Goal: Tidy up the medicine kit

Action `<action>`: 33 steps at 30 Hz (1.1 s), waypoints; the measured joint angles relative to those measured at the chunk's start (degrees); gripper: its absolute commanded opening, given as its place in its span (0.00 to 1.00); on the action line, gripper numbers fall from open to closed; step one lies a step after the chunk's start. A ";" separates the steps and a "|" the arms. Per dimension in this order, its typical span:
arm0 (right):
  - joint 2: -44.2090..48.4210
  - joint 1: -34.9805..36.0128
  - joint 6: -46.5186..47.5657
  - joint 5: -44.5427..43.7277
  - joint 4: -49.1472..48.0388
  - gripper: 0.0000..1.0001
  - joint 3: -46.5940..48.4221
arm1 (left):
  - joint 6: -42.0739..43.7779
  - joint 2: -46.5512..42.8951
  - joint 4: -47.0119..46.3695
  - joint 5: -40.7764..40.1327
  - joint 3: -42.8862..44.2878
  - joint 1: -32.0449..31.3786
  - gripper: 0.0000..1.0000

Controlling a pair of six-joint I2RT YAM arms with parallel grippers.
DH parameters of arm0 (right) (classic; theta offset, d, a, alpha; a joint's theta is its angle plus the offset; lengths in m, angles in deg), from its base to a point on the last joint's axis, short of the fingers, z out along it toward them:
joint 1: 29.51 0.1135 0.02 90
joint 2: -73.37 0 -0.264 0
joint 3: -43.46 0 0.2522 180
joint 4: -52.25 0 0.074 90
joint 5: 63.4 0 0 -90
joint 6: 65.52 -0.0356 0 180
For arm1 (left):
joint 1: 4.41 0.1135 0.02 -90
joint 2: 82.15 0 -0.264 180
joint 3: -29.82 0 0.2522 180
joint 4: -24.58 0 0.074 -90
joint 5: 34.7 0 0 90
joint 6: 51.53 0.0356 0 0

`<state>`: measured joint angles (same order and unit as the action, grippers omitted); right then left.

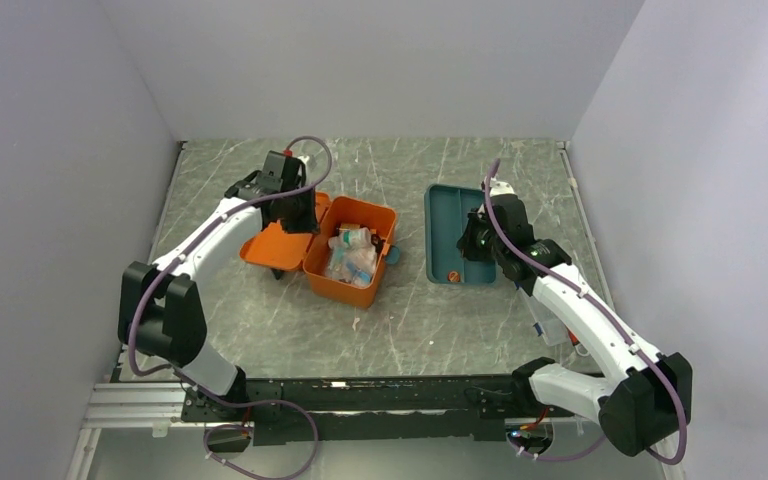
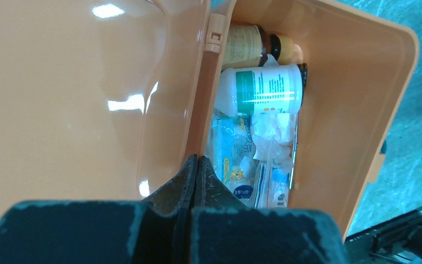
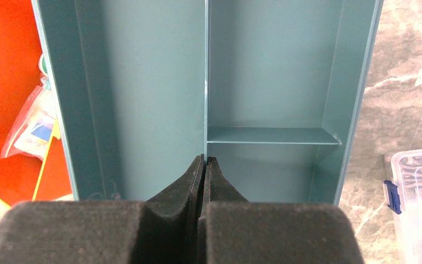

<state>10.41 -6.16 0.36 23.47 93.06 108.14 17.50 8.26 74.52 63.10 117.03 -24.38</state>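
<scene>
Holding left tool (image 1: 298,218) at the hinge side of the medicine kit (image 1: 332,285), fingers pressed together, gripping the rim. Kit lying open on the grey marbled worktop (image 1: 410,320), left of centre, lid (image 1: 278,248) folded flat out to its left. Packed inside: white bottle (image 2: 261,91) with green label lying on its side, brown bottle (image 2: 253,47) behind it, crumpled plastic pouches (image 2: 236,159) nearer the wrist camera. Holding right tool (image 3: 204,163) over the teal divided tray (image 3: 143,82), fingers likewise clamped together, empty, tips lined up above the tray's centre divider. Tray just right of the kit, small gap between, long side running away from the arms. Small orange item (image 1: 451,276) in the tray's near end, too small to identify. Clear plastic box (image 3: 420,198) with blue clip on the worktop right of the tray.
</scene>
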 measured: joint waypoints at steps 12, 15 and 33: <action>0.09 0.00 0.13 -0.57 0.79 0.00 0.00 | -11.41 -7.34 -4.31 4.76 -9.57 -0.85 0.00; 0.09 0.00 0.15 -0.90 1.27 0.00 0.00 | -13.73 -9.11 -4.61 4.87 -11.39 -2.43 0.00; 0.07 0.11 2.03 -1.90 6.36 0.00 3.72 | -18.12 -11.08 -1.51 4.04 -11.80 -8.90 0.27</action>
<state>10.47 -6.05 2.39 21.56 99.42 111.85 -0.62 -2.82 73.01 67.14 105.23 -33.27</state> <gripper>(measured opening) 0.010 0.197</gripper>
